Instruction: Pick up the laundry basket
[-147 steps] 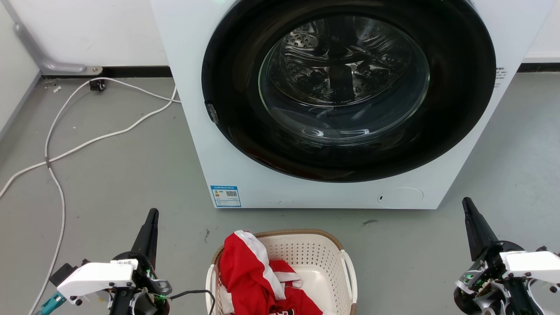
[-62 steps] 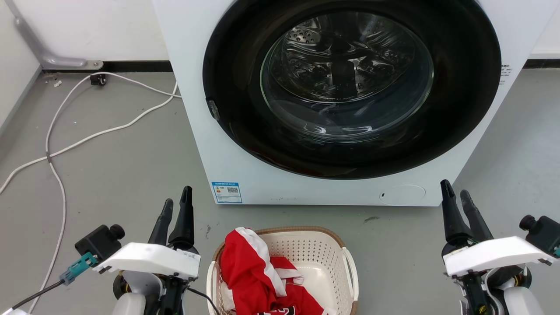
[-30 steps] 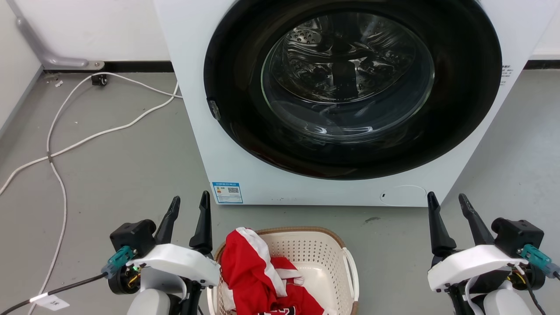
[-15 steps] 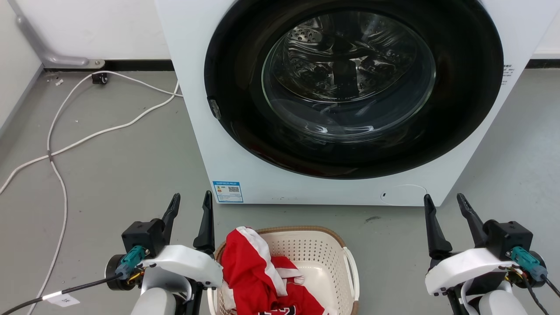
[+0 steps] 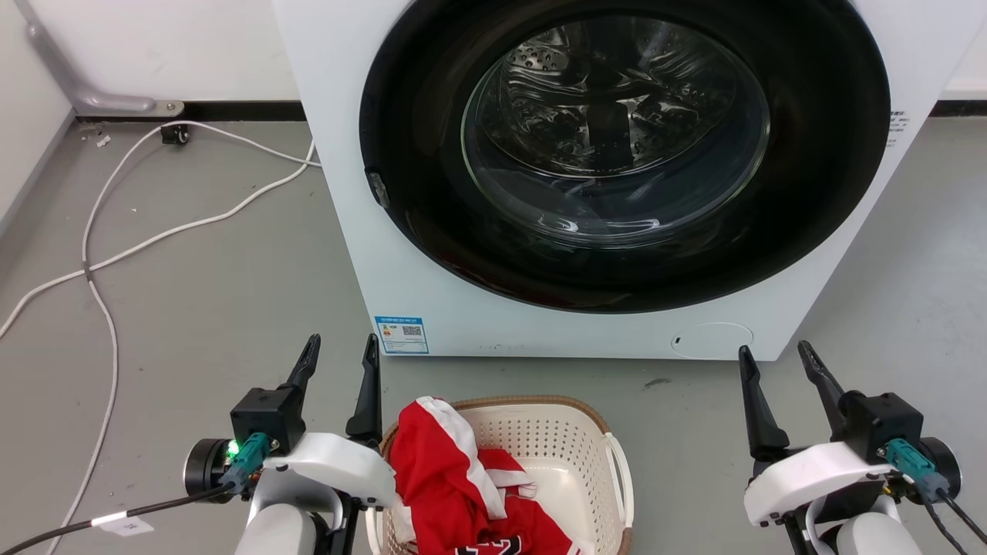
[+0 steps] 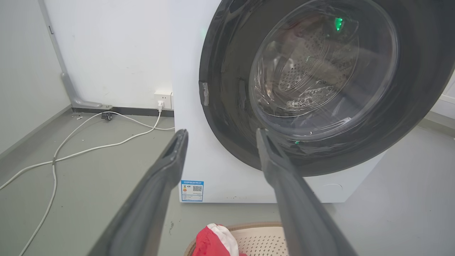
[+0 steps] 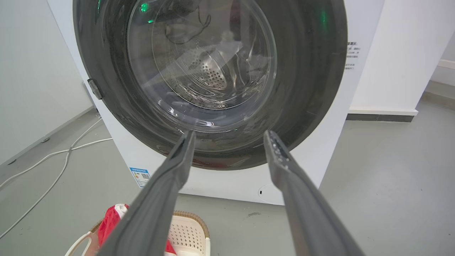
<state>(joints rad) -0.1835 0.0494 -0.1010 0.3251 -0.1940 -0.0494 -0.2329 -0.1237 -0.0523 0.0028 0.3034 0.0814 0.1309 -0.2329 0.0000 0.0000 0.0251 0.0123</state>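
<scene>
Since the earliest picture both of your arms have been swinging inward and their fingers have been parting. Your left gripper (image 5: 342, 341) is now hovering just beside the left edge of the laundry basket (image 5: 557, 438), with its two dark fingers spread and holding nothing. Whether its white wrist cover is touching the basket's brown rim, you cannot tell from the head view. Your right gripper (image 5: 774, 348) is hanging over the bare floor (image 5: 216, 308), well apart from the basket on its right side, with its fingers also spread and nothing between them. Both grippers are pointing toward the far side, at the washing machine (image 5: 347, 231), whose dark round door is facing you. The basket is standing on the floor at the near middle, in front of the machine and between your two arms. A red and white garment (image 5: 439, 470) is lying heaped over its left half, and the right half is showing its perforated cream wall. A white cable (image 5: 154, 243) is trailing across the floor on the far left.
</scene>
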